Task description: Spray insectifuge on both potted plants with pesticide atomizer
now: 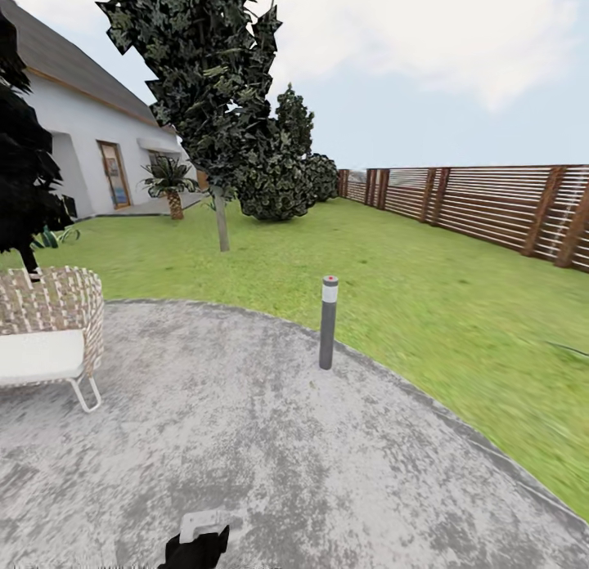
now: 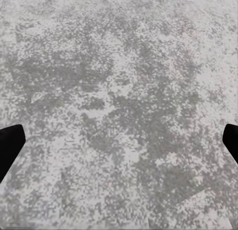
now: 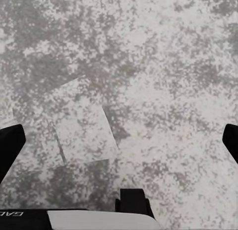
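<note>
A grey bollard [image 1: 328, 321] stands at the concrete patio [image 1: 245, 438] rim, wicker chair [image 1: 51, 332] leftward — lawn [image 1: 409, 283] open to the fence [image 1: 491, 205]. Both grippers' fingers [image 2: 10, 148] [image 3: 10, 150] spread apart over concrete, empty.

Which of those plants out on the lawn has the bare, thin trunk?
The tall tree nearest the concrete patio: a slim grey trunk shows under its crown. The round bushes behind are leafy to the grass; the palm is short and stubby.

Robot body [image 3: 74, 220], black band, right wrist view: partial pale lettering, reads "GA", rest cut off.
Other legible text: none.
</note>
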Available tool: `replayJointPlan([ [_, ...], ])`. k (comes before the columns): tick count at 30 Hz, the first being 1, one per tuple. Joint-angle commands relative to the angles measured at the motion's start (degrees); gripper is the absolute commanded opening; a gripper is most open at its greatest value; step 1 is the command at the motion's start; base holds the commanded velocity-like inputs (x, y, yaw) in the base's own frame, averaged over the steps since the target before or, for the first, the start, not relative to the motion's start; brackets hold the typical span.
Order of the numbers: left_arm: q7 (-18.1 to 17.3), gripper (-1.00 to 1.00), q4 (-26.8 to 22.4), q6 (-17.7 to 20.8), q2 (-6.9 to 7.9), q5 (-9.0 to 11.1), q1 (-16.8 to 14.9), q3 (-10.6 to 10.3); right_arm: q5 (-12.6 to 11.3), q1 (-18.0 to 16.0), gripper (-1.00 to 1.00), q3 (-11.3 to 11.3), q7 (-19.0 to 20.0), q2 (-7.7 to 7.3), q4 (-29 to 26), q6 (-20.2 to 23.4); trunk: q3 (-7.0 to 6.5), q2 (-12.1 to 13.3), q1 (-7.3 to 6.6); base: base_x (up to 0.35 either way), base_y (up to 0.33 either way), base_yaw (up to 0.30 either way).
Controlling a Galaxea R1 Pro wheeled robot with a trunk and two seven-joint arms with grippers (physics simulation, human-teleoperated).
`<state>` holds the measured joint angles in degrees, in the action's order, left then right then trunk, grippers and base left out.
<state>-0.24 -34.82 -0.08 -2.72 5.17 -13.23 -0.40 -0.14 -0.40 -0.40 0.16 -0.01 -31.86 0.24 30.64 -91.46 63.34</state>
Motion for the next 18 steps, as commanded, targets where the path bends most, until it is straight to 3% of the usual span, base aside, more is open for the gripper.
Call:
replayJointPlan([
  [1, -0.02, 1.0, 0.01, -0.01, -0.01, 0.54, -0.04, -0.01, 0.06, -0.01, 1.0, -0.04, 0.02, 0.0, -0.05, 0.02, 0.24, -0.44, 0.22, 0.0, 0.0, 0.255],
  [18, -0.02, 1.0, 0.01, -0.01, -0.01, 0.58, -0.04, 0.04, 0.14, 0.01, 1.0, -0.04, 0.02, -0.08, -0.05, -0.09, 3.3, -7.26, 3.95, 0.0, 0.0, 0.256],
])
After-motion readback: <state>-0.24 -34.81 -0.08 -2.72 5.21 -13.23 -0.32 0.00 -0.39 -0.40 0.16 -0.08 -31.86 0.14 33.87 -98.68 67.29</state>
